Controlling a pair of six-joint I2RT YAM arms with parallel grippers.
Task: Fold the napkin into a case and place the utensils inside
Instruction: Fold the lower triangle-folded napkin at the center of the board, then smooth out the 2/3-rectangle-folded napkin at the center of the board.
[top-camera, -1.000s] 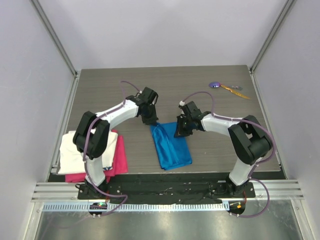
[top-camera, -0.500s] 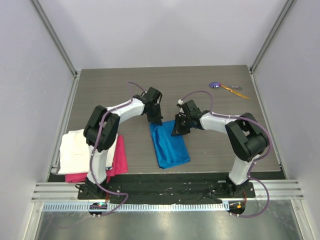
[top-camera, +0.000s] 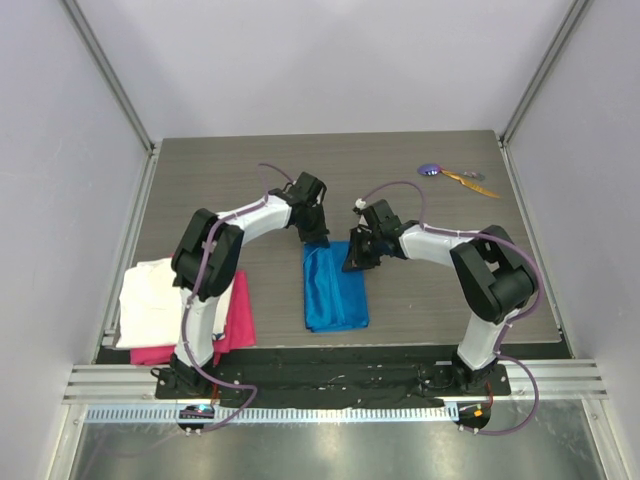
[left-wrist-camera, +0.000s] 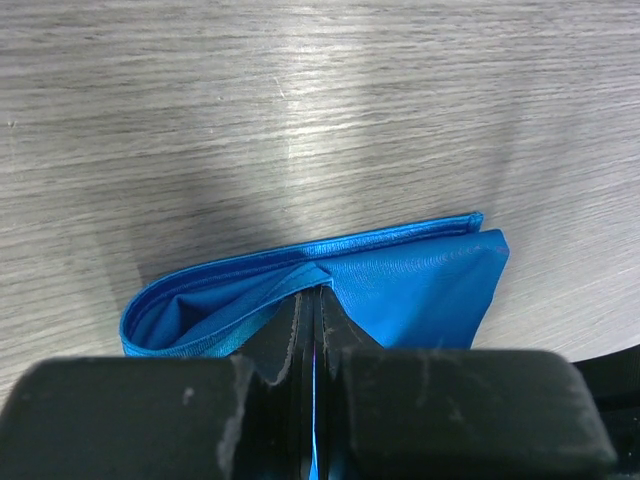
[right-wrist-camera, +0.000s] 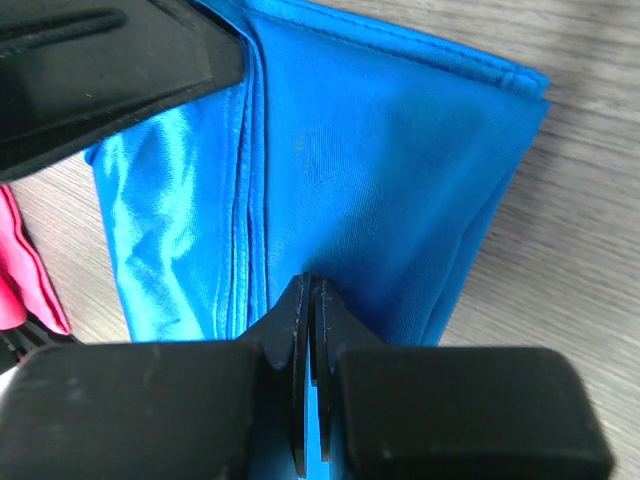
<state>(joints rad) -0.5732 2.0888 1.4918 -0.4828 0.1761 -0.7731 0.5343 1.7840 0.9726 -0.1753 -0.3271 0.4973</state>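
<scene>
The left end effector (left-wrist-camera: 313, 300) and right end effector (right-wrist-camera: 308, 290) are each pinched tight on the far end of the bright blue, shiny thin-fabric napkin (top-camera: 336, 295), a narrow folded strip whose long axis runs near-to-far. Beyond the napkin, far to its right, lie two slim utensils (top-camera: 458, 177), one purple-headed and one orange-yellow, nearer the right end effector.

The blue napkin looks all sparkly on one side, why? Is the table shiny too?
Right wrist view: light glints off the napkin, leaving pale streaks at the picture's left; left wrist view: a bright glare patch on the table beyond it; top view: even light, only soft shadows.
</scene>
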